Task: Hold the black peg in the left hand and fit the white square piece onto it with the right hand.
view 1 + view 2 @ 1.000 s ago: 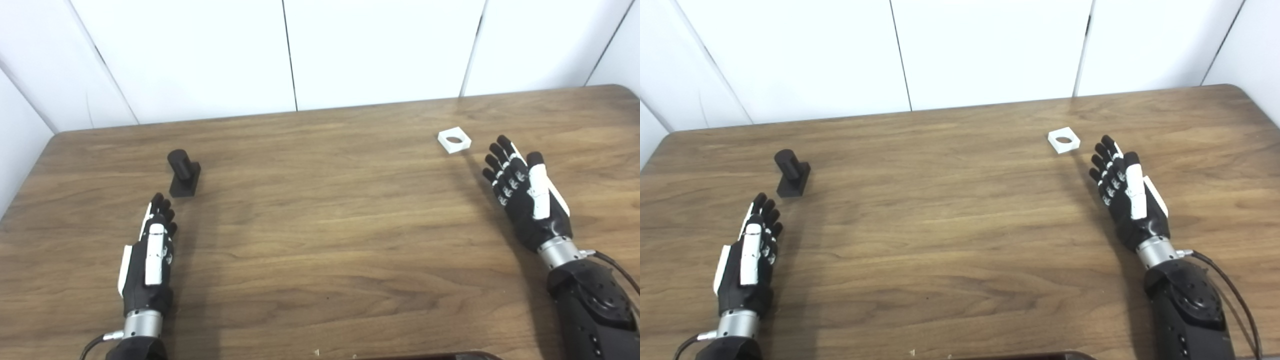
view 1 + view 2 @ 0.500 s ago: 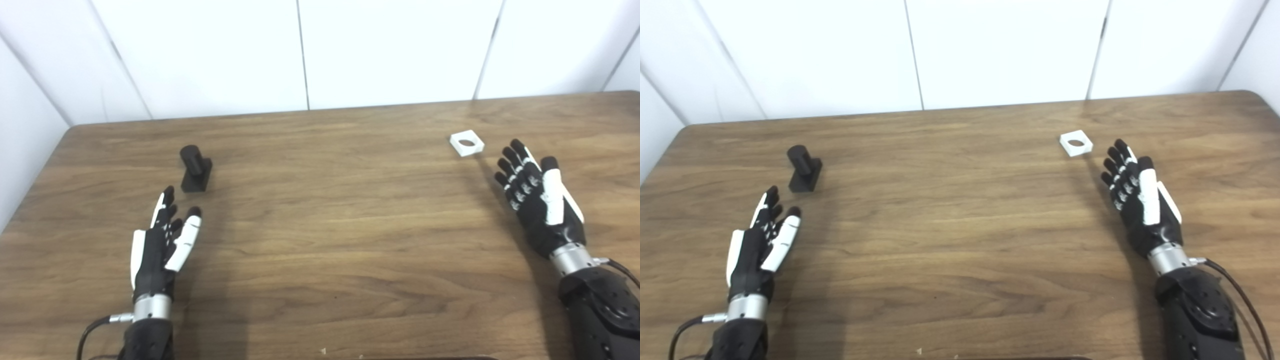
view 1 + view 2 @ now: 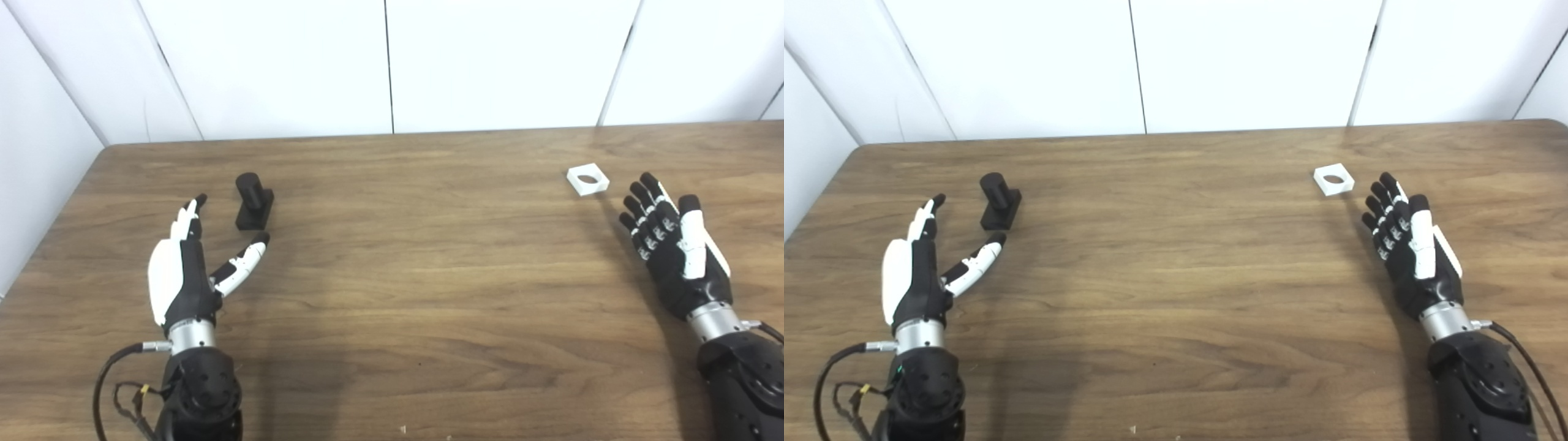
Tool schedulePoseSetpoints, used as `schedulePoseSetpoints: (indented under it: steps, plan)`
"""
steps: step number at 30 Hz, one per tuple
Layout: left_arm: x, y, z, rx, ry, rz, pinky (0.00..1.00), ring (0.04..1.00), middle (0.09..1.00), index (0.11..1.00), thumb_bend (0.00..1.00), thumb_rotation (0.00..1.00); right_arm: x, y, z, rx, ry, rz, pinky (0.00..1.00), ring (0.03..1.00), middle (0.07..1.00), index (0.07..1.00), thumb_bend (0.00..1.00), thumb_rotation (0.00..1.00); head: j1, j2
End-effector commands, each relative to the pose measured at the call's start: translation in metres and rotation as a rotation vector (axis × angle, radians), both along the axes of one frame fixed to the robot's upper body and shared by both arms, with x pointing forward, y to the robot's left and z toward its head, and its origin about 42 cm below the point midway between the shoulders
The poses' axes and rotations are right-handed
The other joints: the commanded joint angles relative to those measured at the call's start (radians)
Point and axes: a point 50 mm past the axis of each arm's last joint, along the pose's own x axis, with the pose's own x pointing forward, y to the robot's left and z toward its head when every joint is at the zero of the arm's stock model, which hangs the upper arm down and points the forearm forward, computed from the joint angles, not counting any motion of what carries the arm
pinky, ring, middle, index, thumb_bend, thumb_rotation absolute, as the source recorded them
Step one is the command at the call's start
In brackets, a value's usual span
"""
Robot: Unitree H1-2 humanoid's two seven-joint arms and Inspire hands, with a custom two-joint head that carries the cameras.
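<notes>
While the peg (image 3: 252, 206) and white square (image 3: 587, 179) rest on the table (image 3: 429, 275), left hand (image 3: 190, 260) and right hand (image 3: 674, 251) hover nearby, spread wide, holding nothing.

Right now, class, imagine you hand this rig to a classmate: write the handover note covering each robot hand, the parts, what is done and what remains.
Left robot hand: open, thumb spread, just short of the black peg, not touching it.
Right robot hand: open, near the white square piece, holding nothing.
Both parts rest on the table, peg at left, white piece at right, far apart.
Done: nothing grasped yet.
Left: grasp the peg with the left, pick up the white piece with the right, fit its hole over the peg.
</notes>
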Motion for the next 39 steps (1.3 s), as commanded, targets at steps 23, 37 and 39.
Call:
schedulePoseSetpoints:
  steps: [23, 37, 39]
  plan:
    - [0.053, 0.008, 0.015, 0.458, 0.061, 0.09, 1.0, 1.0, 0.976, 0.806, 0.78, 0.46, -0.022, 0.009, -0.042, 0.088, 0.073, -0.001, 1.0, 1.0, 1.0, 1.0, 0.62, 1.0, 0.001, -0.014]
    - [0.09, 0.013, 0.021, 0.519, 0.127, 0.088, 1.0, 1.0, 0.965, 0.752, 0.79, 0.49, -0.024, 0.01, -0.044, 0.088, 0.073, -0.009, 1.0, 1.0, 1.0, 1.0, 0.62, 1.0, -0.007, -0.019]
    - [0.094, 0.013, 0.022, 0.527, 0.132, 0.088, 0.99, 1.0, 0.962, 0.749, 0.79, 0.48, -0.024, 0.01, -0.045, 0.089, 0.072, -0.009, 1.0, 1.0, 1.0, 1.0, 0.62, 1.0, -0.007, -0.021]
